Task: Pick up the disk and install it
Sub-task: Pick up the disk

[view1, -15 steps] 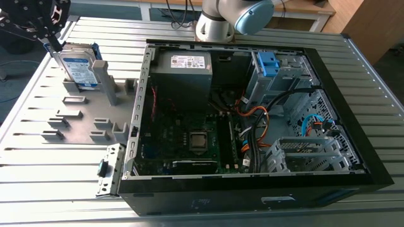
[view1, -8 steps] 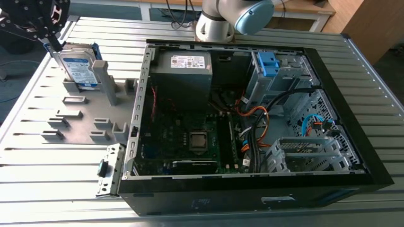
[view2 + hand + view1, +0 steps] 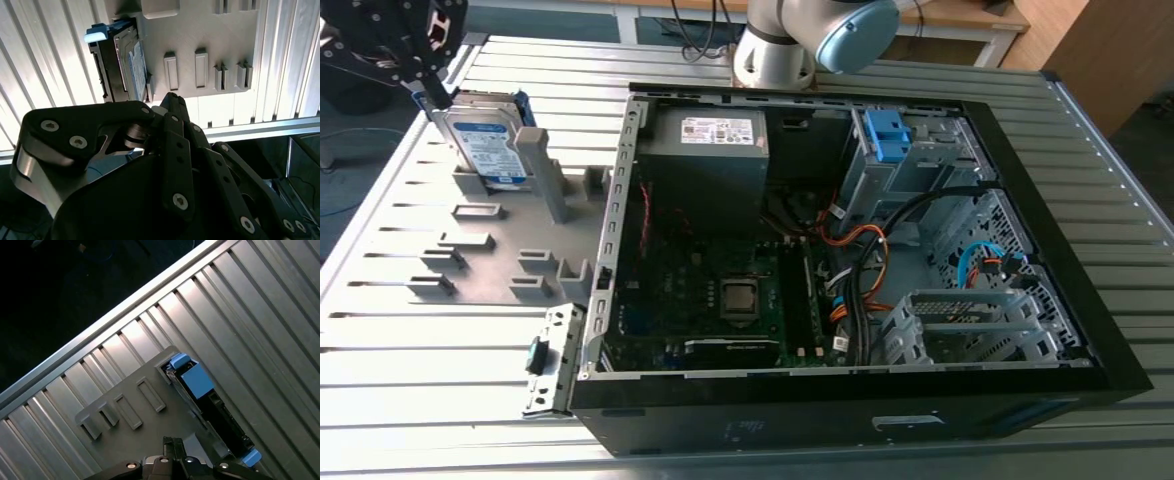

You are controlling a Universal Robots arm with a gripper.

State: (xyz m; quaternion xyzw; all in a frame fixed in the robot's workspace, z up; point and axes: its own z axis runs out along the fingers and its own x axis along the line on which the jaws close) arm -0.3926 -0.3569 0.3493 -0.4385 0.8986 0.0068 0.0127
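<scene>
Exterior view: 1 disk (image 3: 494,150) upright, 1 hand (image 3: 438,93) nr top.

A ribbed metal table (image 3: 1121,180) of long silver slats fills the room's middle, glaring under bright overhead light. Beyond its far edge stand a white-framed bench (image 3: 961,40) with dark cables (image 3: 700,30) hanging, and a wooden cabinet (image 3: 1107,50). Grey floor (image 3: 347,190) lies on the exterior view's left.

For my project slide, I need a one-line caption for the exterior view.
The gripper hangs close to the upright disk in its grey holder, beside the open computer case.
</scene>
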